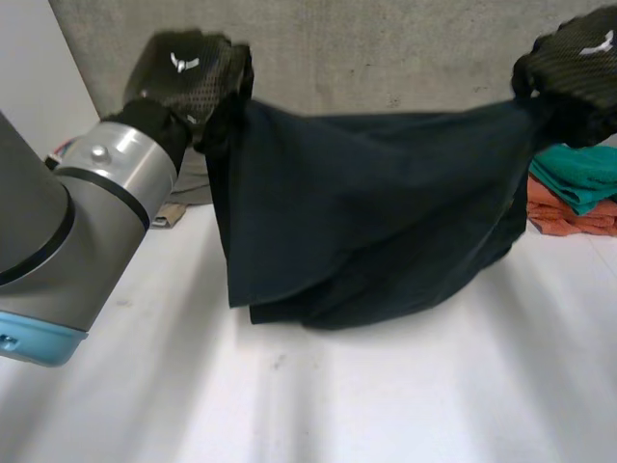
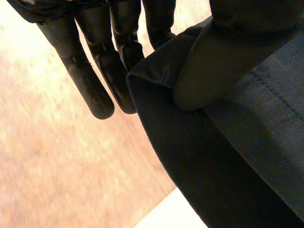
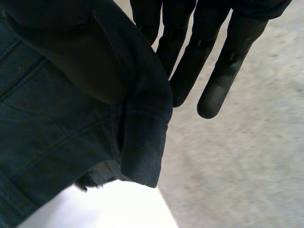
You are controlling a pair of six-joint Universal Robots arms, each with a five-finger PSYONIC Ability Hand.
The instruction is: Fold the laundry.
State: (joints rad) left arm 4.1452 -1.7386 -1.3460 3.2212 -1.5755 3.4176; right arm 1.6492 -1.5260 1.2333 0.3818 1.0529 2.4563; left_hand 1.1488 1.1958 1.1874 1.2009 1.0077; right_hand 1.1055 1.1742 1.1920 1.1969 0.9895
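A dark navy garment [image 1: 366,212] hangs spread between my two hands above the white table [image 1: 386,395], its lower edge hanging free above the tabletop. My left hand [image 1: 188,72] holds its upper left corner; in the left wrist view the thumb [image 2: 213,61] presses the cloth [image 2: 228,156] against the straight fingers [image 2: 90,80]. My right hand [image 1: 574,68] holds the upper right corner; in the right wrist view its thumb [image 3: 71,52] pins the hem [image 3: 142,142] against the fingers [image 3: 223,76].
Folded teal [image 1: 578,174] and orange [image 1: 569,217] clothes lie stacked at the table's right edge. A grey item [image 1: 188,183] and a small tan object [image 1: 169,214] sit behind my left arm [image 1: 67,241]. A concrete wall [image 1: 386,53] stands behind the table.
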